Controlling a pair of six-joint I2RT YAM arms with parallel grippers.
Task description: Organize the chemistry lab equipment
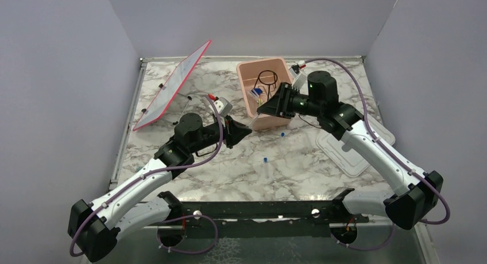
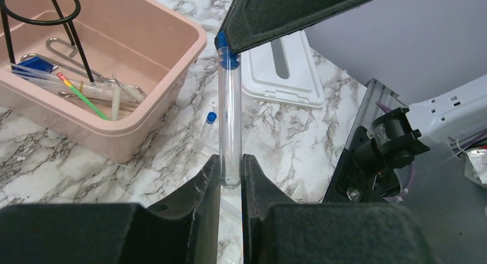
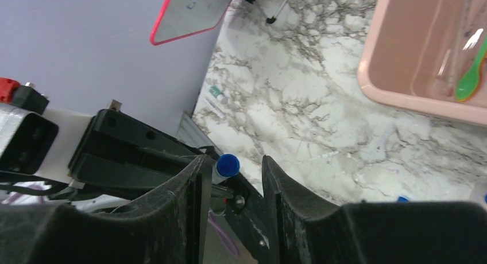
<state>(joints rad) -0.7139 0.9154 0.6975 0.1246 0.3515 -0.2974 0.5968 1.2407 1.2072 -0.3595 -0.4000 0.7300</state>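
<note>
My left gripper (image 2: 231, 160) is shut on the round bottom end of a clear tube (image 2: 230, 117) with a blue cap (image 2: 227, 55), held off the table next to the pink tub's near corner. The cap lies between the fingers of my right gripper (image 3: 234, 160), which is open; the cap (image 3: 228, 165) sits close to its left finger. In the top view the two grippers (image 1: 247, 132) (image 1: 265, 108) meet tip to tip. The tub (image 2: 189, 43) holds a black wire ring stand (image 2: 40, 8), metal tweezers (image 2: 57, 46), clear pipettes and a green-yellow stick (image 2: 86, 100).
Two more blue-capped tubes (image 1: 283, 134) (image 1: 267, 166) lie on the marble table in front of the tub. The white lid (image 1: 344, 152) lies at the right. The red-edged panel (image 1: 172, 86) leans at the back left. A small tube (image 3: 217, 93) lies near the table's left edge.
</note>
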